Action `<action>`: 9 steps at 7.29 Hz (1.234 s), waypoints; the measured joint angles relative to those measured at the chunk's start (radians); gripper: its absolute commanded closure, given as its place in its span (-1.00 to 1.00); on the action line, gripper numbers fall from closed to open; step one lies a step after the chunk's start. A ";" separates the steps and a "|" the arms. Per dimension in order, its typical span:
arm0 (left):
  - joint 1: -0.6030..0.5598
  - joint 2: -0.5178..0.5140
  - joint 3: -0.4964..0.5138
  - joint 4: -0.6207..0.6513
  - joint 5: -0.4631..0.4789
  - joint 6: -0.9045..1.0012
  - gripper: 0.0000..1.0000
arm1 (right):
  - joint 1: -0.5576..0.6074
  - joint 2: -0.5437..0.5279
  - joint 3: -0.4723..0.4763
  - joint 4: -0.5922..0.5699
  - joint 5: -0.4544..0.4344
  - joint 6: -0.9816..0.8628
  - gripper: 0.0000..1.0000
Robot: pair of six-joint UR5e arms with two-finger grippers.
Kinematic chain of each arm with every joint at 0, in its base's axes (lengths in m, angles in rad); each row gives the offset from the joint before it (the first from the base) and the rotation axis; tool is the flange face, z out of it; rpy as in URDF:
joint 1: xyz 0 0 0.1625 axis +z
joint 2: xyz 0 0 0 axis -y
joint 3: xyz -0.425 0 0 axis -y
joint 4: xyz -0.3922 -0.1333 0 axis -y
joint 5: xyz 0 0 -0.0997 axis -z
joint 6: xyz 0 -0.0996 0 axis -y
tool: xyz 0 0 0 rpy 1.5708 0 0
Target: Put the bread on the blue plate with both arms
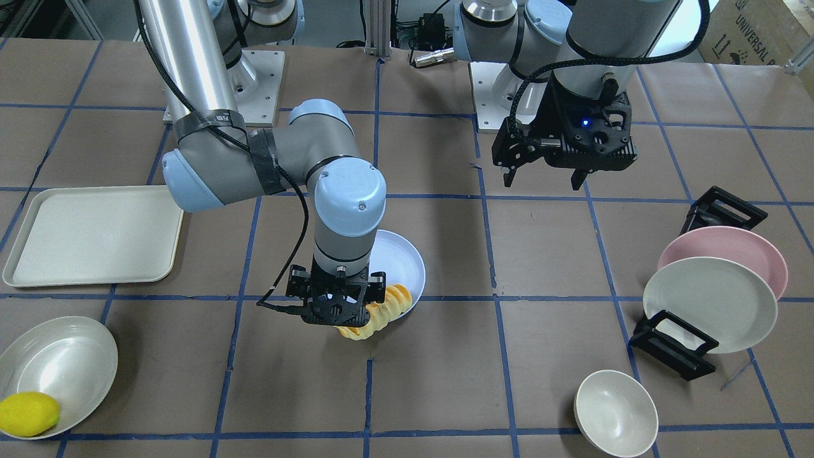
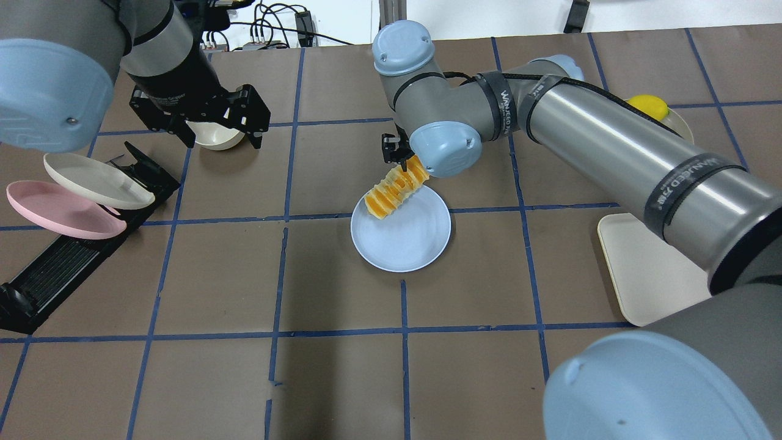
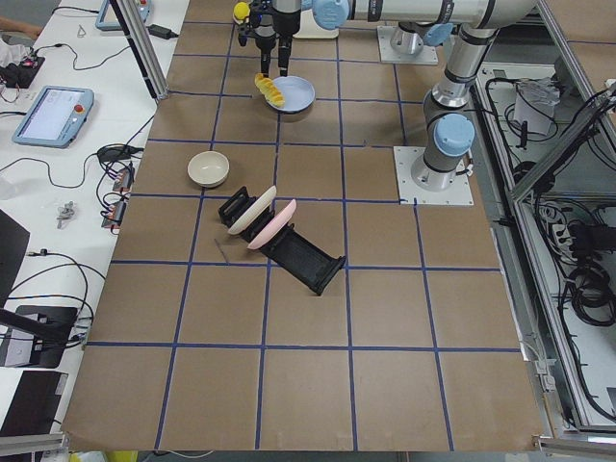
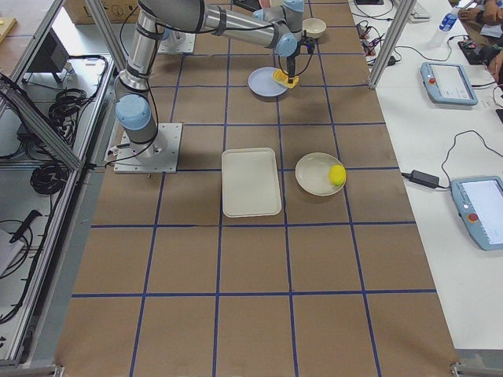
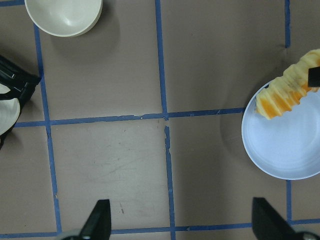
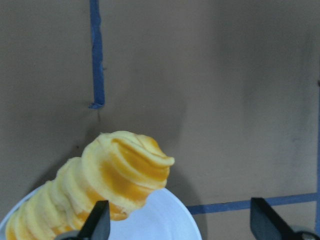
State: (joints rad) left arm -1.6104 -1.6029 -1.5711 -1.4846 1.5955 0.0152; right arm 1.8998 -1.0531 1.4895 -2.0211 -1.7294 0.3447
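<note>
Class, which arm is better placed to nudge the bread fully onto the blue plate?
Right. The right hand hangs open directly over the bread, which lies across the rim of the plate; the left hand hovers open, far off.

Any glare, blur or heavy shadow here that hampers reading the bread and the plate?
Right wrist view: the twisted golden-orange bread roll looks slightly soft and shadows the brown table behind it. Overhead view: glare streaks the right arm's silver tube; the pale lavender-blue round plate is evenly lit.

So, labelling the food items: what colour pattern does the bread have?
Golden-orange with pale cream stripes twisting across the bread; clearest in the right wrist view.
</note>
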 measured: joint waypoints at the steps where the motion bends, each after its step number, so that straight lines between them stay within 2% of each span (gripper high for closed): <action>1: 0.001 0.000 -0.001 0.001 0.000 0.000 -1.00 | -0.025 -0.031 0.016 0.024 -0.008 -0.048 -0.98; 3: 0.001 0.002 -0.002 0.000 0.001 0.000 -1.00 | -0.122 -0.143 0.120 0.046 -0.015 -0.234 -0.98; 4: 0.000 0.003 -0.002 0.000 0.001 0.000 -1.00 | -0.213 -0.246 0.207 0.047 -0.006 -0.362 -0.99; 6: -0.001 0.003 0.001 0.000 0.000 0.000 -1.00 | -0.451 -0.483 0.392 0.073 0.073 -0.557 -0.98; 7: 0.000 0.001 0.005 0.000 0.000 0.000 -1.00 | -0.532 -0.556 0.454 0.082 0.101 -0.615 -0.98; 9: 0.005 0.002 0.016 0.005 -0.023 -0.012 -1.00 | -0.585 -0.617 0.479 0.087 0.147 -0.664 -0.97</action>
State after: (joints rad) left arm -1.6050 -1.6012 -1.5546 -1.4797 1.5729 0.0029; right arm 1.3145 -1.6698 1.9682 -1.9338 -1.5820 -0.3190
